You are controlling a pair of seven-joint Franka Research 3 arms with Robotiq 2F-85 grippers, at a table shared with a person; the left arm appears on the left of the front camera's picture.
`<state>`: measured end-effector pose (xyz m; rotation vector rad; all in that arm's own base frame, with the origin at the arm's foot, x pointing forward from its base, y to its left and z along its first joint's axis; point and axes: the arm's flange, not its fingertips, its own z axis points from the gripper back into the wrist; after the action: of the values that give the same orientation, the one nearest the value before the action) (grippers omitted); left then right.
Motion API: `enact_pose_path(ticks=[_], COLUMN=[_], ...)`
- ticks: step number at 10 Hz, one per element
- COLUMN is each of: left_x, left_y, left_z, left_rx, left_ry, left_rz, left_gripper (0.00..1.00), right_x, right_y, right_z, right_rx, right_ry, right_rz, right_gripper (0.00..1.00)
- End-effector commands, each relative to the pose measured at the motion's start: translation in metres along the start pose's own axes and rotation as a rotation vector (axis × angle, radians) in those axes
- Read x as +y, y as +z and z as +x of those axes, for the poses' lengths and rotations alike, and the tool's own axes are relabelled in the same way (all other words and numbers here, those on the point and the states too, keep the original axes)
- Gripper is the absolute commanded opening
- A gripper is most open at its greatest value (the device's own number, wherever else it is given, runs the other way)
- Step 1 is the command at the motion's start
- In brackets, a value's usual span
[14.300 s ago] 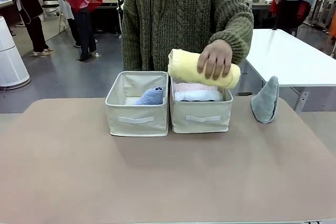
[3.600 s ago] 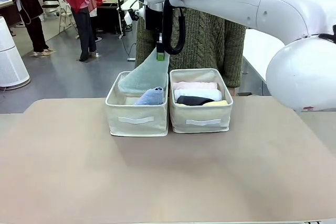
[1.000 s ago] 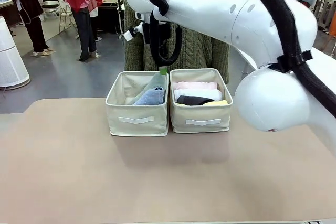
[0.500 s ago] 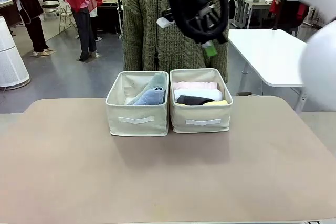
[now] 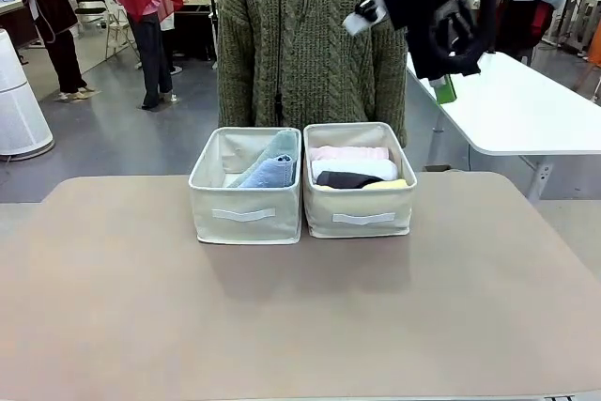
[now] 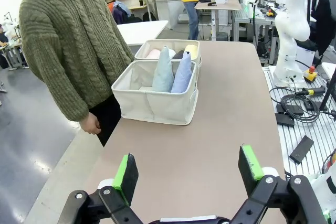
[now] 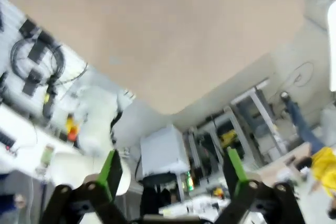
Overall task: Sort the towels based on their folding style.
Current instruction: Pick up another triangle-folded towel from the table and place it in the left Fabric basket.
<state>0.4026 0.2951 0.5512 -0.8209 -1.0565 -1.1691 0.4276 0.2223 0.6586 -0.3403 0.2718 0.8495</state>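
Centre frame on the worktop point(image 5: 300, 326), two beige bins are sitting touching: the left bin point(image 5: 246, 211) is holding both cone-folded towels point(image 5: 272, 168), the right bin point(image 5: 360, 208) the rolled towels point(image 5: 354, 167). Both empty end effectors are gaping wide (left point(image 6: 188, 174), right point(image 7: 170, 171)). No legible writing.

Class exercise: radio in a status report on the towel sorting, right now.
Both grippers open, empty: left gripper, right gripper. Cone towels in left bin, rolled towels in right bin. No obstruction seen.
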Motion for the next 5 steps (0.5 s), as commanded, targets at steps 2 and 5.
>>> enact_pose_path(ticks=[2, 5], left_x=[-0.001, -0.001], left_y=[0.0, 0.0], left_z=[0.002, 0.002], left_rx=[0.001, 0.001], left_ry=[-0.003, -0.003], left_rz=[0.004, 0.004], left_gripper=[1.0, 1.0], right_x=[-0.025, -0.049], right_y=[-0.061, -0.071], right_z=[-0.034, -0.031], right_rx=[-0.238, -0.351], right_ry=[-0.073, -0.028], right_rz=[-0.026, 0.006], right_gripper=[1.0, 1.0])
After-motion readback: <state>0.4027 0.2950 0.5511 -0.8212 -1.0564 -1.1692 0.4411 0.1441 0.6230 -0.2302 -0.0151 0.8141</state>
